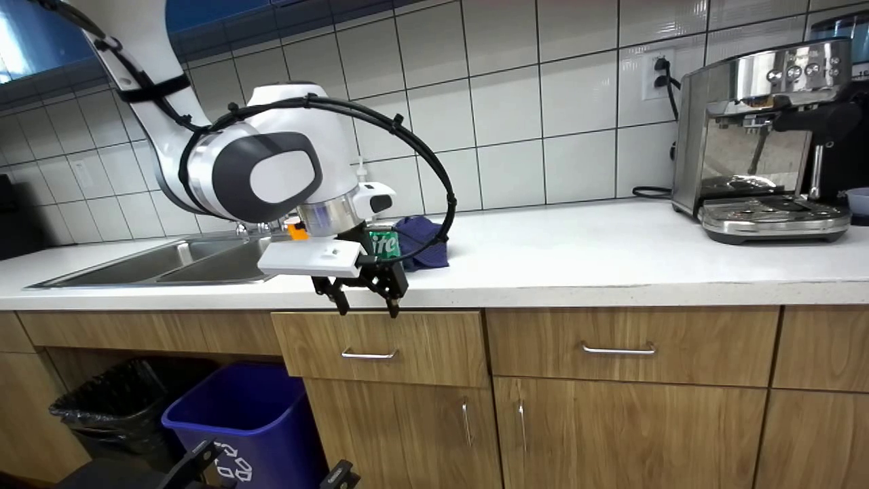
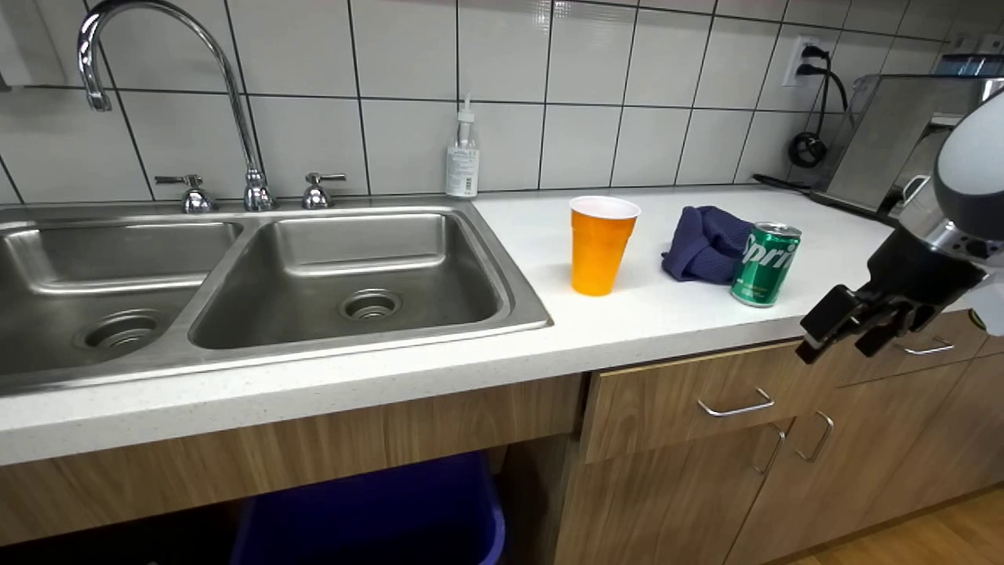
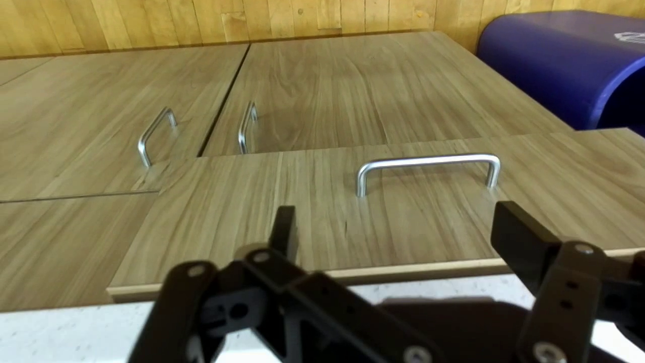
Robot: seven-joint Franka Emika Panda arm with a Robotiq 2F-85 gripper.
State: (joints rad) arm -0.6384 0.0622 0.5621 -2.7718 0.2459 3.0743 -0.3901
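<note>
Black and two-fingered, the pincer [image 3: 395,222] hangs with its jaws parted wide, grasping nothing, near the flat wood-grain drawer front [image 3: 322,212]. From the wrist view I find that drawer's slim silver metal bar handle [image 3: 428,160] at one o'clock of the gap, with no contact I can see; in both exterior views it sits between six and eight o'clock from the pincer. What worries me is alignment: the jaws spread along the bar rather than across it, so squeezing straight in would probably slip lengthwise or jam on a post. The three o'clock fingertip [image 3: 519,232] looks nearly lined up with one post, and a hasty push could knock it and shove the drawer inward. Lifting too close could scrape the white countertop [image 1: 543,251]. Around eleven o'clock from the pincer in an exterior view stands a green metal drink can [image 2: 767,267] beside a crumpled dark-blue cloth [image 2: 706,245]; my drooping black cable loop [image 1: 450,204] might snag either if I swing carelessly.
</note>
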